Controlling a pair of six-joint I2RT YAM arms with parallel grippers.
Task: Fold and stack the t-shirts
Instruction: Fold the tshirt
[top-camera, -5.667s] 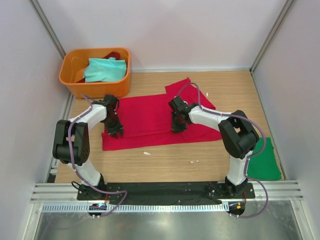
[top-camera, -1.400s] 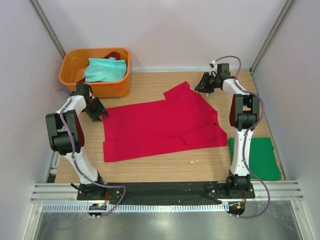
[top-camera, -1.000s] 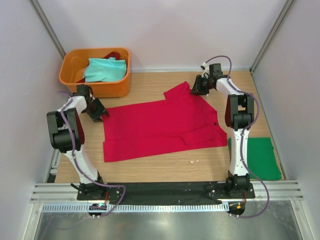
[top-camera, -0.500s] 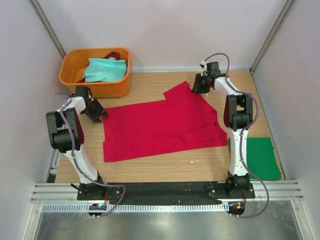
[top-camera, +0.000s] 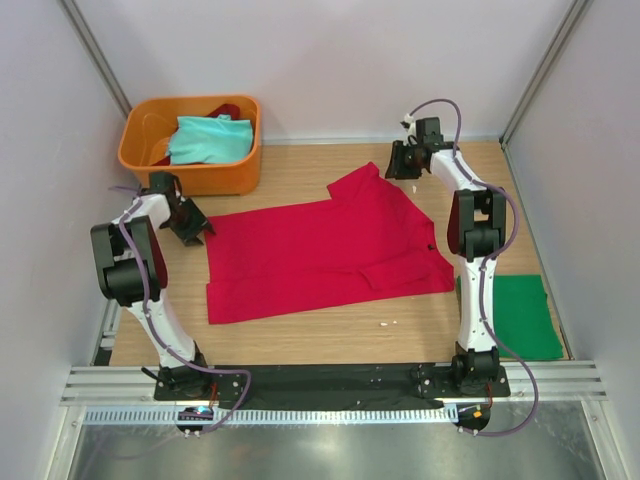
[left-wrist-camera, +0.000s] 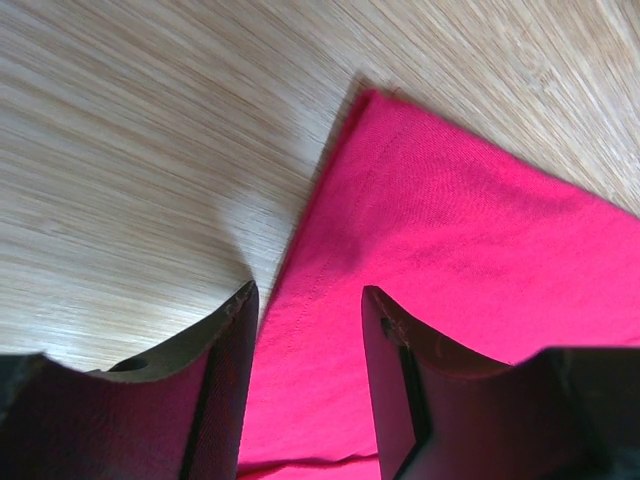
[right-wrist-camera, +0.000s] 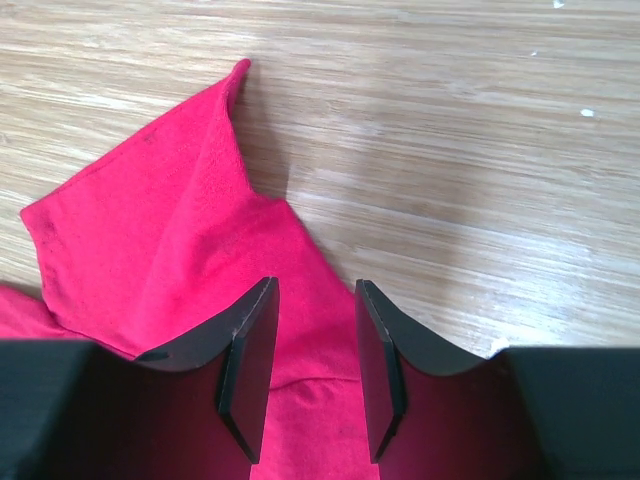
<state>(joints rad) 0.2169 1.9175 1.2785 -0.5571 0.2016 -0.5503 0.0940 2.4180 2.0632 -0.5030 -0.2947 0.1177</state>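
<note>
A red t-shirt (top-camera: 320, 248) lies spread on the wooden table, its far sleeve near the right arm. My left gripper (top-camera: 196, 228) is open over the shirt's far left corner (left-wrist-camera: 420, 230), fingers straddling its edge (left-wrist-camera: 305, 300). My right gripper (top-camera: 396, 168) is open over the far right sleeve (right-wrist-camera: 190, 230), jaws low over the cloth (right-wrist-camera: 315, 330). A folded green t-shirt (top-camera: 525, 315) lies at the near right. More shirts, teal (top-camera: 210, 138) and dark red, sit in the orange bin (top-camera: 190, 175).
The orange bin stands at the far left corner beside the left arm. White walls and metal posts close in the table on three sides. Small white specks (top-camera: 390, 323) lie on the wood near the shirt's front edge.
Since 5.7 s ago both arms moved outward from the shirt's middle to its far corners, and the shirt was spread flatter. In the last second the right gripper shifted slightly; the left barely moved.
</note>
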